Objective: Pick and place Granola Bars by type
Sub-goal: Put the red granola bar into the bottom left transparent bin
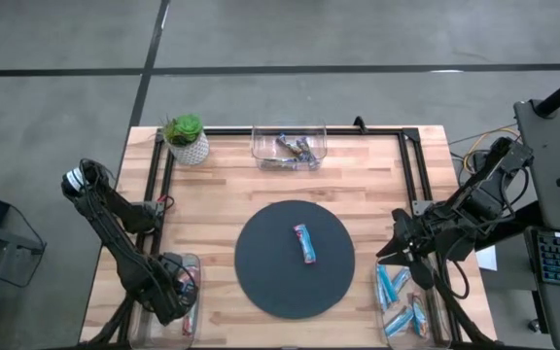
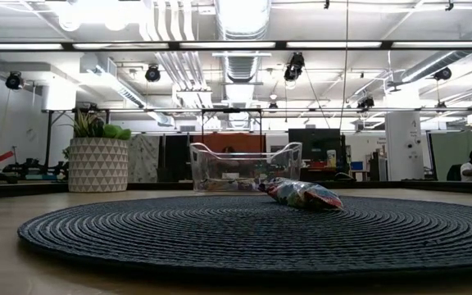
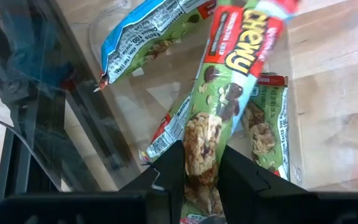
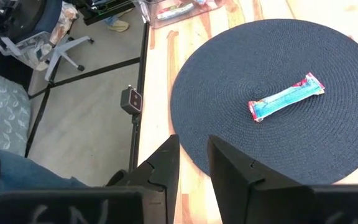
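Observation:
My left gripper [image 1: 178, 290] stands over the clear bin [image 1: 191, 261] at the table's near left, shut on a green "Chewy" granola bar [image 3: 229, 81]. Three more green bars [image 3: 143, 38] [image 3: 267, 124] lie on the bin's floor beneath it. One light-blue and red bar [image 1: 305, 243] lies flat on the middle of the dark round mat [image 1: 261, 262]. My right gripper [image 1: 389, 251] hovers part open near the mat's right edge, and in its wrist view [image 4: 193, 155] nothing is between its fingers. My left gripper pinches the green bar between its two fingers [image 3: 169, 168] at one end of the wrapper [image 3: 199, 146]. The fingers point down from above. The bar stretches away below them, over the other bars in the bin; whether its far end [image 3: 253, 18] touches them I cannot tell.
A clear bin [image 1: 288, 146] with darker bars stands at the far middle edge. Another bin [image 1: 402, 303] with blue bars is at the near right. A potted plant [image 1: 187, 139] sits at the far left corner. Black rails [image 1: 411, 175] run along the table's sides.

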Controlling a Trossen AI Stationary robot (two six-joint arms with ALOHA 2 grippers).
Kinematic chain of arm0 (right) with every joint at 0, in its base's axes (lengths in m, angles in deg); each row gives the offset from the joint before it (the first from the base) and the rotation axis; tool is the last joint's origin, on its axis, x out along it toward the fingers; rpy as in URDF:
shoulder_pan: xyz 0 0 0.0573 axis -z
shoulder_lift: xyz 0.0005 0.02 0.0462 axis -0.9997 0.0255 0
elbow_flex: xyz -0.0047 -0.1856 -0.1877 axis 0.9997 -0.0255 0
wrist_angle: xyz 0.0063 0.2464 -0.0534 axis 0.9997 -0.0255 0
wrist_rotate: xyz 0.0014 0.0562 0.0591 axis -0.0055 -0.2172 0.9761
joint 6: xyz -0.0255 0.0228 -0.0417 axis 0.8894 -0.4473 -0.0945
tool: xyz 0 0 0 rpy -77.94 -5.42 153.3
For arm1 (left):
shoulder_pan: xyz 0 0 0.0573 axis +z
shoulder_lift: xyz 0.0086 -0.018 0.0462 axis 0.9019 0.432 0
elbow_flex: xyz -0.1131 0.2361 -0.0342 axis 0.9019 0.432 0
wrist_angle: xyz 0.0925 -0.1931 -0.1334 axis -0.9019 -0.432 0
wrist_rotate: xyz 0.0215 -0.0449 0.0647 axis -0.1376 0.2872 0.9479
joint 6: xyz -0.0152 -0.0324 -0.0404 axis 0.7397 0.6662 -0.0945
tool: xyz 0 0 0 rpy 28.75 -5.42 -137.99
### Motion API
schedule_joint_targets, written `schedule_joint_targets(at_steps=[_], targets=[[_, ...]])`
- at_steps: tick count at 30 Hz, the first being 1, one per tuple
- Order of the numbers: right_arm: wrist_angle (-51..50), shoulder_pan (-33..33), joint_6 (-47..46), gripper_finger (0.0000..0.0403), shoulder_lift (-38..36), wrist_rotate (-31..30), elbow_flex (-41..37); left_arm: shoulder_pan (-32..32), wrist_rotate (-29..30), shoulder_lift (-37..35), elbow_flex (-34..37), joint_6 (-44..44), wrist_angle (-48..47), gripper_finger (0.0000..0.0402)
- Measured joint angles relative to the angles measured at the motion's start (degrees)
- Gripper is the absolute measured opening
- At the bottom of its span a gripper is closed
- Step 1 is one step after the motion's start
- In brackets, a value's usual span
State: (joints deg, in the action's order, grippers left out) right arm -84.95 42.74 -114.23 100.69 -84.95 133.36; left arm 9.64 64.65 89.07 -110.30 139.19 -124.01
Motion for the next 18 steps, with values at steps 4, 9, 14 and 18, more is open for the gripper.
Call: schedule_joint_targets(at_steps=[4,9,14,18], targets=[[0.0,0.0,-0.2,0.0080,0.0,-0.1,0.0,0.0,0.0,0.0,0.0,-0.2,0.0,0.0092],[0.0,0.0,-0.4,0.0080,0.0,-0.2,0.0,0.0,-1.2,0.0,0.3,-0.2,-0.1,0.0140],[0.0,0.0,-0.4,0.0073,0.0,-0.2,0.0,0.0,-1.5,0.0,0.3,-0.1,-0.2,0.0176],[0.0,0.0,-0.3,0.0074,0.0,-0.3,0.0,0.0,-1.5,0.0,0.3,-0.1,-0.2,0.0183]])
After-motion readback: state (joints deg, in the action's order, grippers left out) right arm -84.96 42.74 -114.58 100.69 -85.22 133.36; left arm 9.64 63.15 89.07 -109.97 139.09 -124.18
